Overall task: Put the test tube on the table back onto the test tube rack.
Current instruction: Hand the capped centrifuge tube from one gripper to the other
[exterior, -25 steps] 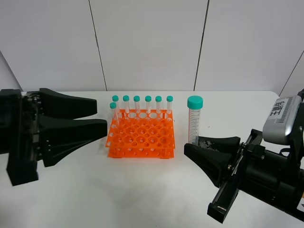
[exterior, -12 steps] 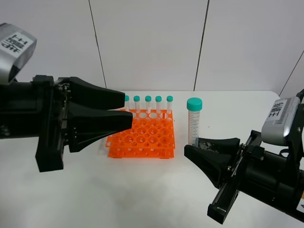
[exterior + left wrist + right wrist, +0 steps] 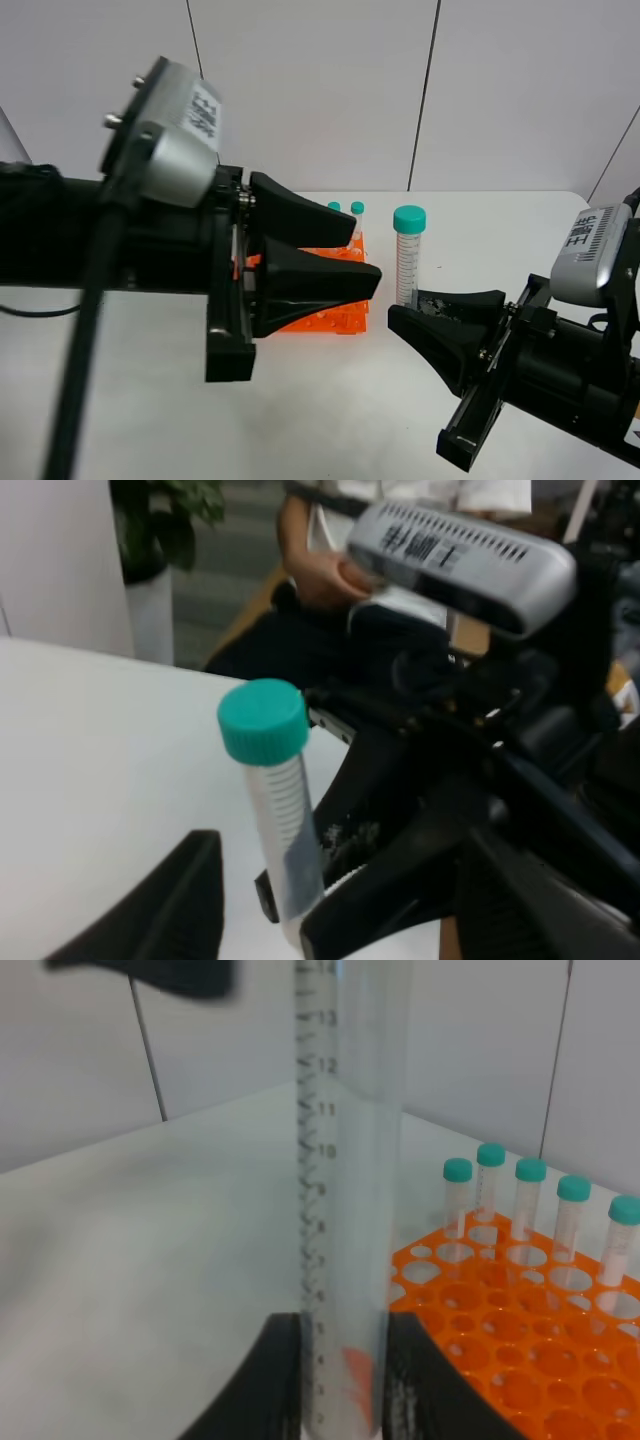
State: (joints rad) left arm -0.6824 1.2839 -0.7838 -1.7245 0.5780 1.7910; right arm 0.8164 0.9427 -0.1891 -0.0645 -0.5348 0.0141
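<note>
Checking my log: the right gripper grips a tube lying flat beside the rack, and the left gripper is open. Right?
No: the tube stands upright, as the exterior high view shows. The right gripper does grip it beside the rack, and the left gripper is open.

Test tube [image 3: 409,262]: clear, smooth plastic with printed graduations; cap [image 3: 410,217] of teal plastic. Test tube rack [image 3: 520,1350]: orange plastic, slightly glossy. Table [image 3: 300,420]: white, matt, smooth. Left gripper [image 3: 368,256] and right gripper [image 3: 345,1390]: matt black plastic. Camera housing [image 3: 175,130]: silver-grey, satin sheen.
</note>
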